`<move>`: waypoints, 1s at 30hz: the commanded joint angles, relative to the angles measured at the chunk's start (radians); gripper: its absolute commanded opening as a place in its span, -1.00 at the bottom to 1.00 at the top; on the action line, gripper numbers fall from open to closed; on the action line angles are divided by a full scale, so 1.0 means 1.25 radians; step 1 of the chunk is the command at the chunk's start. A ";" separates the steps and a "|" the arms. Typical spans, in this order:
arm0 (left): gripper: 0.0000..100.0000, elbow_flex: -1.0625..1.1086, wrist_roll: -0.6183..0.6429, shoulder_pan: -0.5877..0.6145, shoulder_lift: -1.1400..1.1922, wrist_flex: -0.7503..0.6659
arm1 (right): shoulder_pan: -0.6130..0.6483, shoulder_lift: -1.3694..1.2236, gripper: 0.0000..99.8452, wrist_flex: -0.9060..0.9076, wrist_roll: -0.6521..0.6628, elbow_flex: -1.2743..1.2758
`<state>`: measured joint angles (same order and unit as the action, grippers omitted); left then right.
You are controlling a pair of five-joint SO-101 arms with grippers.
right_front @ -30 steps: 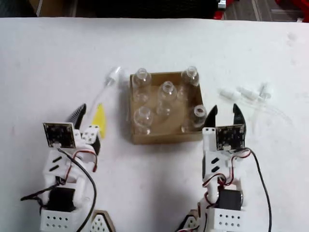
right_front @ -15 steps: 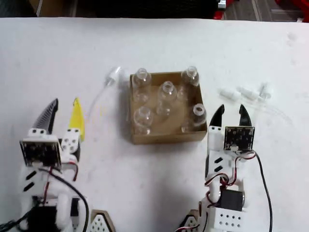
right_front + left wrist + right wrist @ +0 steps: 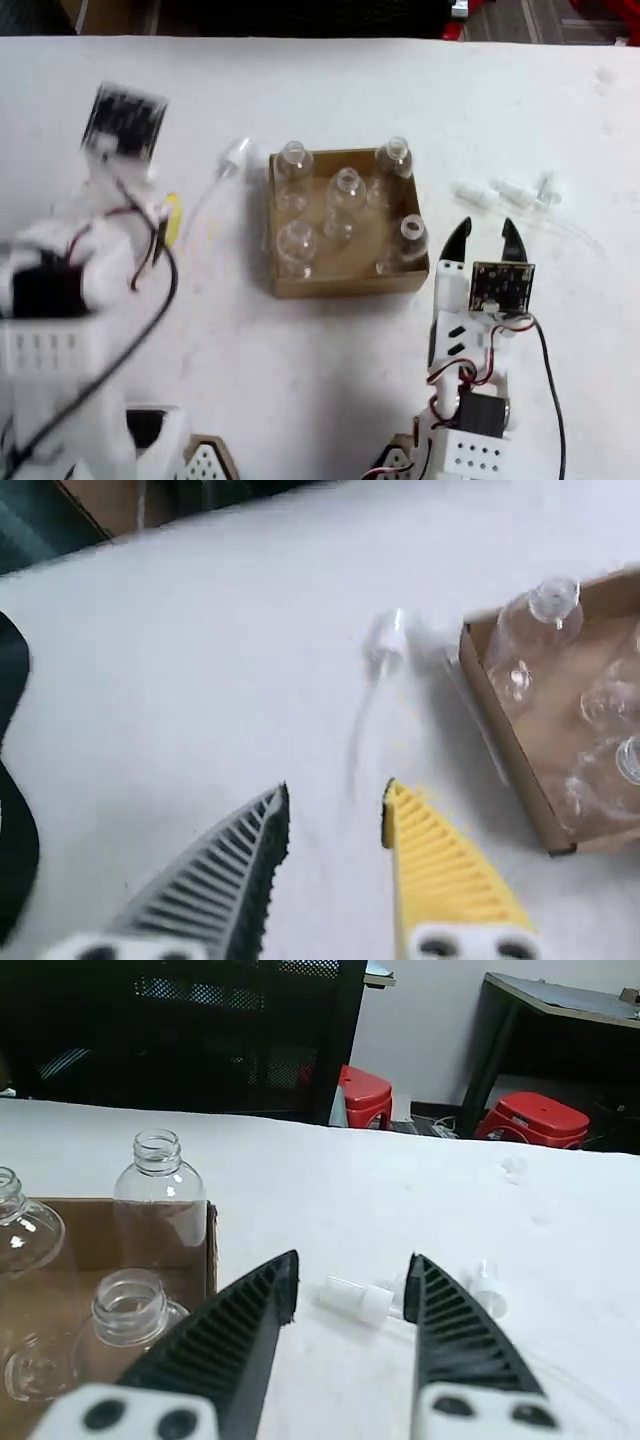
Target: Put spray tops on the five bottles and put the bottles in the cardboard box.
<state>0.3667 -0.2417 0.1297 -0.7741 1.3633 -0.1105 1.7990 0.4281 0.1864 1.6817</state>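
White table (image 3: 320,90), two arms at the near edge. A shallow brown cardboard box (image 3: 345,285) sits mid-table with its top open. Inside stand five clear plastic bottles (image 3: 347,190), all upright, necks open, no tops fitted. Two are along the far wall, one is in the middle, two are along the near wall.

One white spray top with a long thin dip tube (image 3: 236,154) lies on the table just beside the box's far left corner, its tube trailing toward the near side. From the left wrist it is a pale shape (image 3: 385,645) beyond the fingertips, next to the box wall (image 3: 510,740).

A small heap of white spray tops (image 3: 510,192) lies right of the box and apart from it, tubes spread over the table further right.

Left arm (image 3: 100,250) stands over the left part of the table, well left of the box. Left gripper (image 3: 335,805): grey finger and yellow finger apart, nothing between them, over bare table.

Right gripper (image 3: 486,232) sits just off the box's near right corner, black fingers spread, holding nothing, pointed toward the heap. From its wrist, one of those tops (image 3: 355,1300) lies beyond the gap, and the box's right-hand bottles stand to one side.
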 commanded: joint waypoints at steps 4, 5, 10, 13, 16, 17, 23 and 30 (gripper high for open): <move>-0.71 -0.325 -0.048 -0.042 0.424 0.077 | -0.004 0.002 -0.70 -0.014 -0.009 0.007; -0.71 -0.362 -0.068 -0.050 0.482 0.077 | -0.004 0.002 -0.70 -0.014 -0.009 0.007; -0.71 -0.576 -0.129 -0.080 0.765 0.074 | -0.003 0.002 -0.70 -0.013 -0.009 0.007; -0.71 -0.735 -0.124 -0.078 0.927 0.058 | -0.002 0.001 -0.70 -0.013 -0.009 0.007; -0.71 -0.908 -0.123 -0.073 1.088 0.060 | 0.017 0.001 -0.70 -0.012 -0.002 0.007; -0.71 -0.967 -0.118 -0.073 1.140 0.069 | 0.020 0.001 -0.70 -0.007 -0.002 0.007; -0.71 -1.311 -0.026 -0.073 1.421 0.118 | 0.023 0.001 -0.70 -0.003 -0.002 0.007; -0.71 -1.628 0.001 -0.079 1.674 0.119 | 0.023 0.001 -0.70 -0.003 -0.002 0.007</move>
<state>-1.4377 -0.2662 0.0468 1.2129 1.4983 -0.0936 1.7990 0.4281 0.1864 1.6817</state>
